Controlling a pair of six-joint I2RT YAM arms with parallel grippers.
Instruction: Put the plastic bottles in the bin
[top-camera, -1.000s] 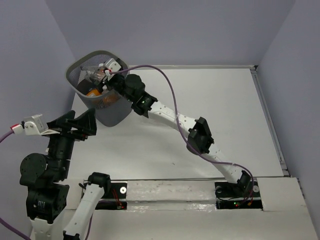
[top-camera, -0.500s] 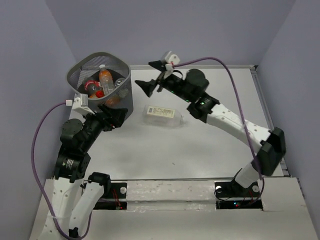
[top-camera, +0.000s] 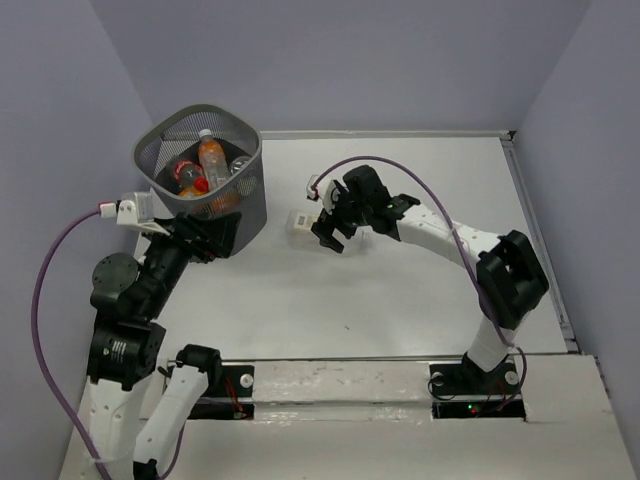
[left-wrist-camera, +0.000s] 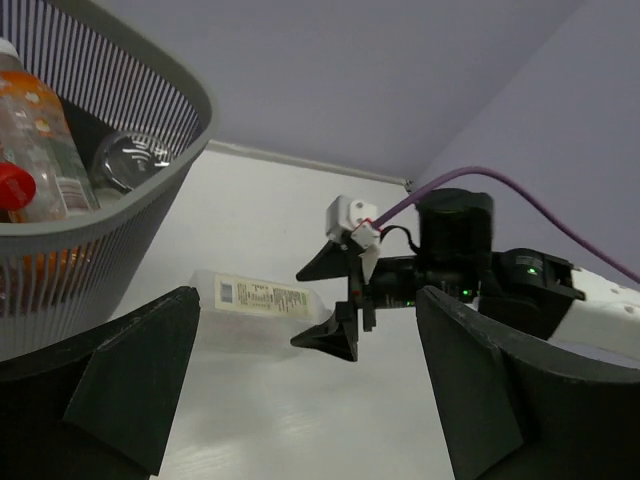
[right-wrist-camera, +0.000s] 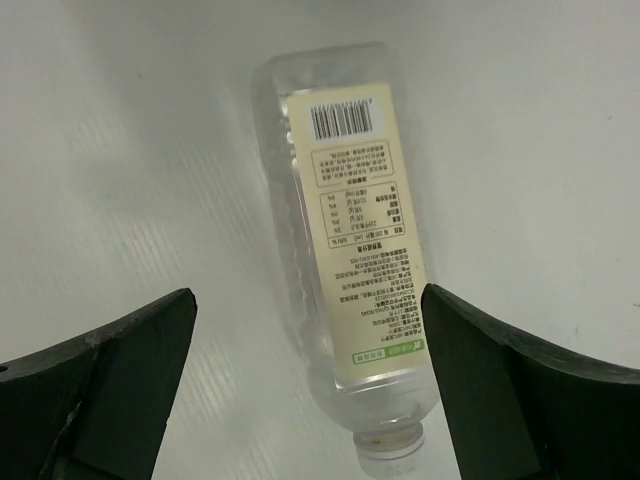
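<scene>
The dark grey wire-mesh bin (top-camera: 160, 150) stands at the back left and holds several bottles, among them an orange one (top-camera: 212, 160). A squarish clear bottle with a white label (top-camera: 300, 220) lies on its side on the table right of the bin. My right gripper (top-camera: 330, 235) is open and low over it. In the right wrist view the bottle (right-wrist-camera: 350, 270) lies between the spread fingers (right-wrist-camera: 120, 370) of the gripper (right-wrist-camera: 308, 295), cap towards the camera. My left gripper (top-camera: 215, 235) is open and empty beside the bin's front wall. The left wrist view (left-wrist-camera: 308, 300) shows bin (left-wrist-camera: 130, 215), bottle (left-wrist-camera: 255, 297) and right gripper (left-wrist-camera: 335, 300).
Lilac walls close the table at the back and on both sides. A purple cable (top-camera: 400, 175) arches over the right arm. The right arm's elbow (top-camera: 510, 275) stands at the right. A light grey rail runs along the table's right edge (top-camera: 540, 230).
My right gripper left the bin, swung right, then came down over the squarish bottle. My left arm swung in from the far left to the bin's front.
</scene>
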